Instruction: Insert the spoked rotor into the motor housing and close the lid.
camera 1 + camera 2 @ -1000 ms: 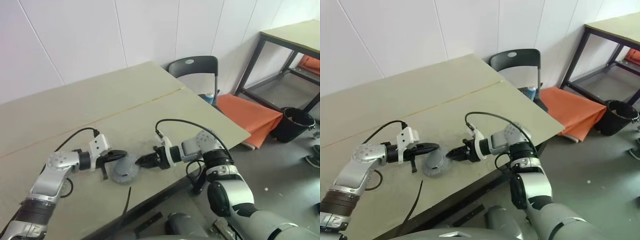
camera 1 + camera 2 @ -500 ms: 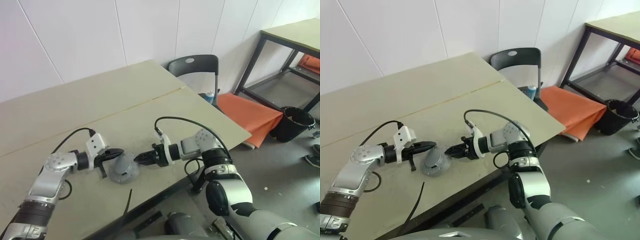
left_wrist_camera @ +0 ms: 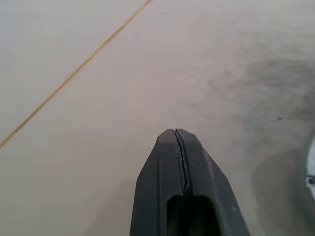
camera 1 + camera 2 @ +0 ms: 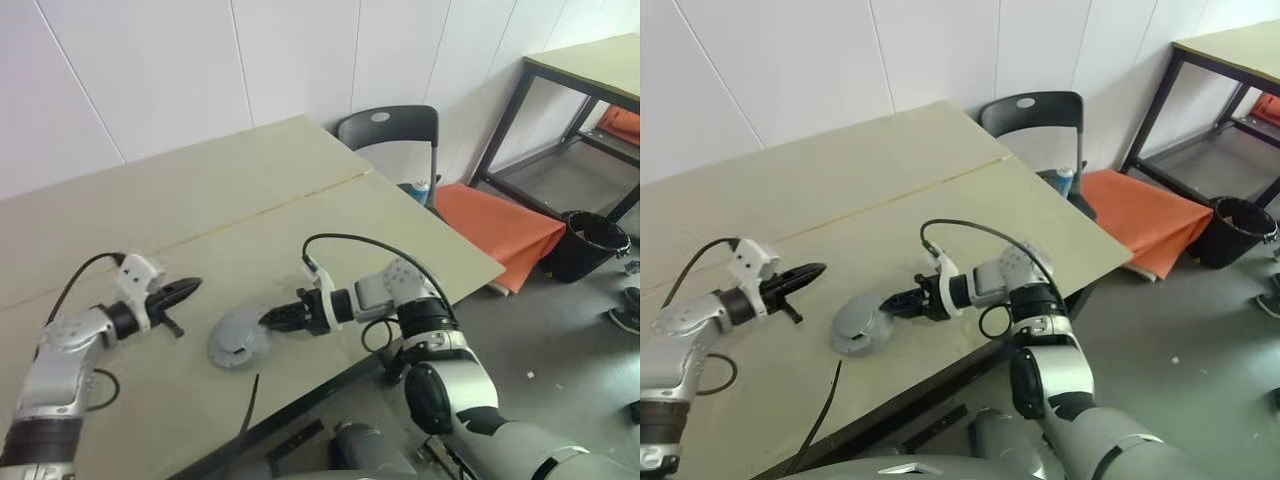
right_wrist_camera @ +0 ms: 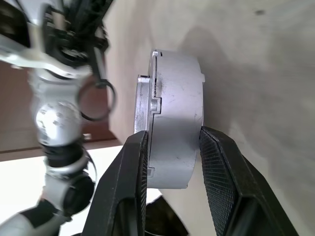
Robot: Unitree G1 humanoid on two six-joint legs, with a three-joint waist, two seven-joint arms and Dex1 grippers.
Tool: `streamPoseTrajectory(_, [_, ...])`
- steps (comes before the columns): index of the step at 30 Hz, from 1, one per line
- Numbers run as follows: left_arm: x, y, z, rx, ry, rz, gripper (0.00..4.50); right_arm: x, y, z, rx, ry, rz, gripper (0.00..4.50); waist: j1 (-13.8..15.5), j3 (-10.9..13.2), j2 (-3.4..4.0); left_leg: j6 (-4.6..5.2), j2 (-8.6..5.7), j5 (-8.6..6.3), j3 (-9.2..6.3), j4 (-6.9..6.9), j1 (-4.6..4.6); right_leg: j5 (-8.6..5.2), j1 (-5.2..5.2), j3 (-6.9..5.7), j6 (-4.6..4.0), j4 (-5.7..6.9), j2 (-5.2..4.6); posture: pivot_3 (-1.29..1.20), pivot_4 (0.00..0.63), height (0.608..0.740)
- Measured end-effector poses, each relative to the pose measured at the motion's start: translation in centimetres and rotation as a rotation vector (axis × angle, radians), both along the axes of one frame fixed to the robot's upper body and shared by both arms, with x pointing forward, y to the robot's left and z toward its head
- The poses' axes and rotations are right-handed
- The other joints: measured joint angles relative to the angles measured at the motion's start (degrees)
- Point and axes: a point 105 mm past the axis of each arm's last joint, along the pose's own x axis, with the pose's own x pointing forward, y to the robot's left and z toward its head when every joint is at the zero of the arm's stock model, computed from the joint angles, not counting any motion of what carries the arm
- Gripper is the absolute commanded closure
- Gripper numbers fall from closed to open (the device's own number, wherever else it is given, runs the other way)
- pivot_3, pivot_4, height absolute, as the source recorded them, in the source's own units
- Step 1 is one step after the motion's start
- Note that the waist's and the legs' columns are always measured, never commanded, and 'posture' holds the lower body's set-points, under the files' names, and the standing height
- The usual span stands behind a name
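The motor housing (image 4: 238, 340) is a silver-grey round puck resting on the tan table (image 4: 200, 200) near its front edge. My right gripper (image 4: 272, 320) reaches in from the right and is shut on the housing's rim. The right wrist view has the housing (image 5: 177, 98) clamped across its thickness between both fingers (image 5: 133, 167), with a thinner plate on one face. My left gripper (image 4: 185, 288) hangs over bare table well to the left of the housing, shut and empty, its fingertips (image 3: 175, 135) pressed together. The spoked rotor is hidden.
A black chair (image 4: 385, 135) stands behind the table's right corner. An orange mat (image 4: 500, 225) and a black bucket (image 4: 590, 245) lie on the floor to the right, under a second table (image 4: 590, 70). A black strap (image 4: 248, 405) hangs over the table's front edge.
My left gripper has pulled away from the housing to the left, still shut. The right gripper keeps its hold, and the housing now sits tilted up on the table.
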Motion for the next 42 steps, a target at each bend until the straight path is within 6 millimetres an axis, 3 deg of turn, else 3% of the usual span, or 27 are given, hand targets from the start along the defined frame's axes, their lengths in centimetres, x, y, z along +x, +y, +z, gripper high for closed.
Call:
streamPoseTrajectory(7, [-4.2, 0.7, -3.1, -0.231, 0.237, 0.208, 4.50, 1.7, -0.7, 0.6, 0.065, -0.011, -0.116, 3.27, 1.38, 0.00, -0.23, 0.00, -0.24, 0.00, -0.03, 0.15, -0.05, -0.02, -0.05, -0.04, 0.12, -0.06, -0.47, 0.00, 0.000, 0.740])
streamPoseTrajectory(9, [-4.7, 0.0, -2.6, -0.331, 0.237, 0.216, 4.50, 1.8, -0.7, 0.6, 0.071, -0.013, -0.125, 3.27, 1.55, -0.01, -0.33, -0.01, -0.27, 0.00, -0.03, 0.21, -0.10, 0.02, -0.05, -0.05, 0.11, -0.07, -0.52, 0.00, 0.000, 0.740])
streamPoseTrajectory(12, [-4.8, -0.5, -0.9, -0.476, 0.188, 0.243, 3.94, 2.0, -0.7, 0.8, 0.083, -0.021, -0.133, 3.27, 1.72, -0.02, -0.38, -0.01, -0.27, -0.01, -0.03, 0.30, -0.11, 0.05, -0.02, -0.05, 0.14, -0.07, -0.52, 0.00, 0.000, 0.740])
streamPoseTrajectory(15, [-5.2, -1.3, -0.1, -0.662, 0.166, 0.285, 2.91, 2.7, -0.8, 1.4, 0.125, -0.039, -0.178, 3.27, 1.84, -0.02, -0.38, 0.00, -0.27, -0.01, -0.01, 0.41, -0.10, 0.03, 0.04, -0.05, 0.25, -0.05, -0.50, 0.00, 0.000, 0.740])
streamPoseTrajectory(17, [-5.7, -1.8, -0.7, -0.763, 0.209, 0.320, 2.26, 3.3, -1.0, 1.8, 0.156, -0.057, -0.218, 3.27, 1.80, -0.02, -0.38, 0.01, -0.27, -0.02, 0.01, 0.52, -0.10, -0.02, 0.07, -0.07, 0.34, -0.02, -0.46, 0.00, 0.000, 0.740])
streamPoseTrajectory(23, [-5.9, -1.0, -1.2, -0.868, 0.260, 0.436, 0.21, 3.8, -1.0, 2.4, 0.197, -0.072, -0.248, 3.27, 1.79, -0.01, -0.38, 0.02, -0.27, -0.02, -0.03, 0.78, -0.06, -0.02, 0.19, -0.18, 0.37, 0.08, -0.43, 0.00, 0.000, 0.740])
streamPoseTrajectory(24, [-5.9, -0.7, -1.3, -0.888, 0.263, 0.458, 0.04, 3.9, -0.9, 2.6, 0.203, -0.073, -0.251, 3.27, 1.82, 0.00, -0.37, 0.02, -0.27, -0.02, -0.03, 0.79, -0.05, -0.01, 0.21, -0.18, 0.38, 0.07, -0.43, 0.00, 0.000, 0.740])
streamPoseTrajectory(42, [-4.6, -3.6, 1.9, -1.345, 0.396, 0.374, 0.04, 4.4, -0.7, 3.9, 0.261, -0.110, -0.280, 3.27, 2.86, -0.01, -0.39, 0.01, -0.37, -0.02, -0.01, 0.86, -0.10, 0.04, 0.21, -0.14, 0.45, 0.05, -0.44, 0.00, 0.000, 0.740])
